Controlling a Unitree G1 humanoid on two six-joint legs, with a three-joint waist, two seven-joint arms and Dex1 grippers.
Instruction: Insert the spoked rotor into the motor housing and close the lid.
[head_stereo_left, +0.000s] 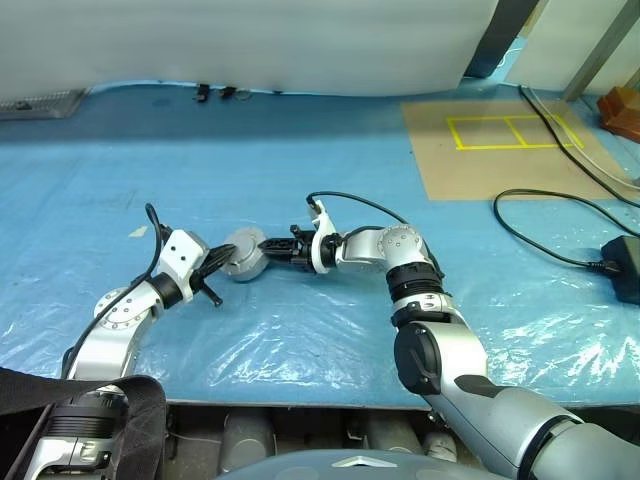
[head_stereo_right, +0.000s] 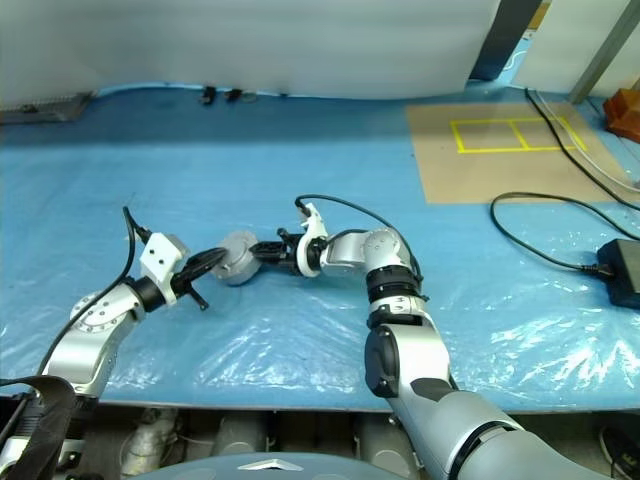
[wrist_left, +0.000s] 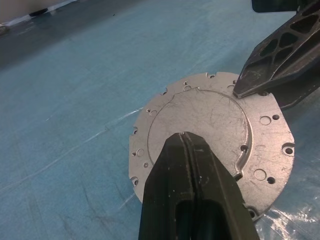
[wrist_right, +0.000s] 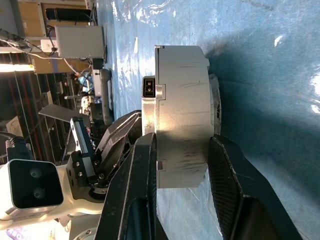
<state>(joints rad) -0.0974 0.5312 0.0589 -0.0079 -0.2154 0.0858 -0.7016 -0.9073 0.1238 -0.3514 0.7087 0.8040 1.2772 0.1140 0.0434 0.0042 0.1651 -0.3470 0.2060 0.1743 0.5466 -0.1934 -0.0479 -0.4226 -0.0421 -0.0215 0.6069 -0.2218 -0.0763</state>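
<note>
motor housing (wrist_right: 182, 115) | between right gripper (wrist_right: 182, 170) fingers | left gripper (wrist_left: 187, 145) against lid (wrist_left: 210, 120)

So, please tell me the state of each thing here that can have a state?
motor housing: held off the sheet, roughly flat, lid closed
lid: shut against the housing, plain grey face outward
left pincer: shut, tips at the lid face
right pincer: fingers on both sides of the housing

Blue plastic sheet (head_stereo_left: 300, 190) over table top; cardboard panel (head_stereo_left: 500, 150) with yellow tape squares (head_stereo_left: 515, 131); black cable (head_stereo_left: 540, 225); white wall (head_stereo_left: 250, 40) behind.
</note>
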